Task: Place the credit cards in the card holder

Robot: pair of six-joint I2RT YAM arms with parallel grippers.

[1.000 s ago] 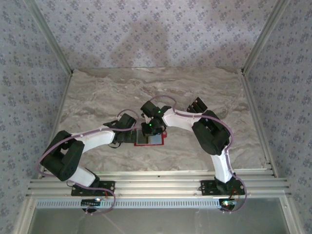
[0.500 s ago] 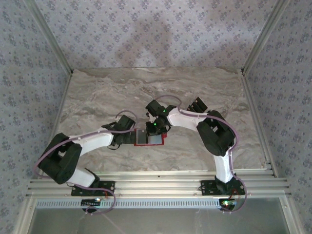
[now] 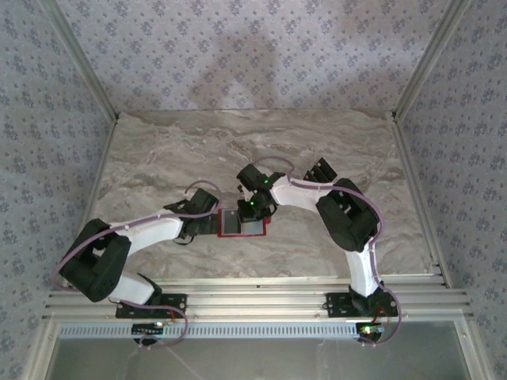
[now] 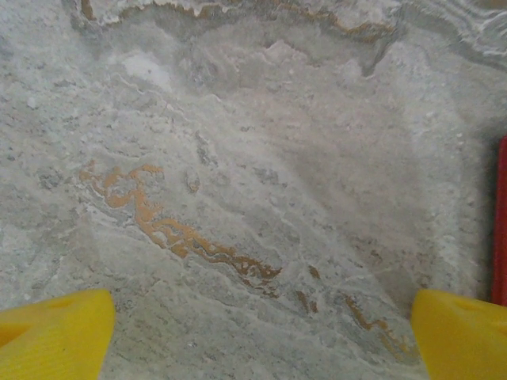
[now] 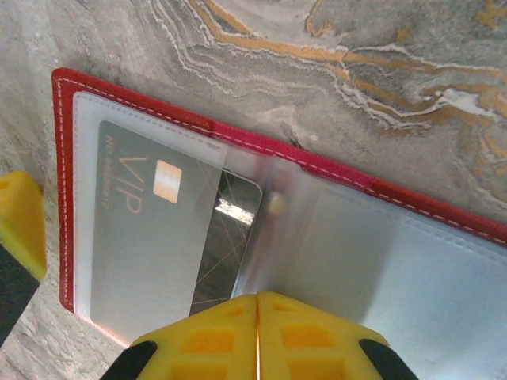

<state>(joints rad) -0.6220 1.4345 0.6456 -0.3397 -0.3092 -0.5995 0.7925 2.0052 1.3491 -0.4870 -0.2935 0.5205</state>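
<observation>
The red card holder lies open on the marble table between both grippers. In the right wrist view its clear sleeves face up, and a grey-black credit card marked VIP sits in the left pocket with its dark end sticking out toward the fold. My right gripper is shut, its yellow tips together over the holder's middle near that card end. My left gripper is open just left of the holder, whose red edge shows beside the right finger. More dark cards lie behind the right arm.
The marble tabletop is ringed by patterned walls and an aluminium frame. A yellow fingertip of the left gripper stands beside the holder's left edge. The right arm's elbow rises to the right of the holder.
The right wrist has shifted slightly right and back over the holder since a second ago. The left arm's elbow has sunk lower. Little differs over the last half second.
</observation>
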